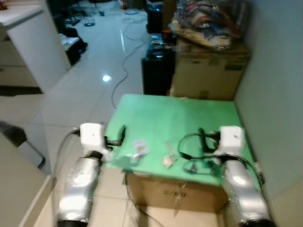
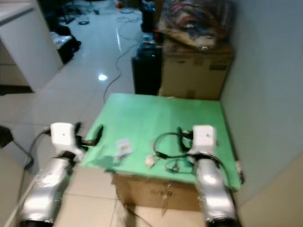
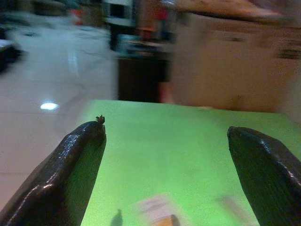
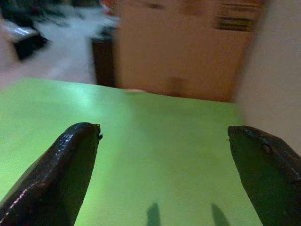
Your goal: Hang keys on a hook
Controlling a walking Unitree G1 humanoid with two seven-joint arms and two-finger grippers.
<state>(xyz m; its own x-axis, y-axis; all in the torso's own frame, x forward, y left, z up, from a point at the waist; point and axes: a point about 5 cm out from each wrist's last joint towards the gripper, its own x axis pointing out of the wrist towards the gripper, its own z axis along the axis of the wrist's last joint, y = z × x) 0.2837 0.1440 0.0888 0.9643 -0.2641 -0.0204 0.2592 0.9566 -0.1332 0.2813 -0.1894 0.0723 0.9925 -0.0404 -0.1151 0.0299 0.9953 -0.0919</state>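
Note:
A green board [image 1: 175,118] lies on top of a cardboard box [image 1: 175,191]. Near its front edge lie a small white-tagged item [image 1: 139,147], a pale key-like piece [image 1: 168,159] and a small dark metal bunch [image 1: 191,166]; blur hides their details. My left gripper [image 1: 120,135] hovers at the board's left edge, just left of the tagged item [image 3: 155,209], with its fingers [image 3: 80,160] spread open and nothing between them. Over the board's right front part, beside the dark bunch, my right gripper [image 1: 202,138] is open too, its fingers [image 4: 70,160] wide apart.
A wall [image 1: 279,94] runs close along the right. Behind the board stand a large cardboard box [image 1: 210,73] with a colourful bundle [image 1: 208,21] on it and a black unit [image 1: 157,71]. White tiled floor [image 1: 94,66] with cables opens to the left, beside a white counter [image 1: 28,38].

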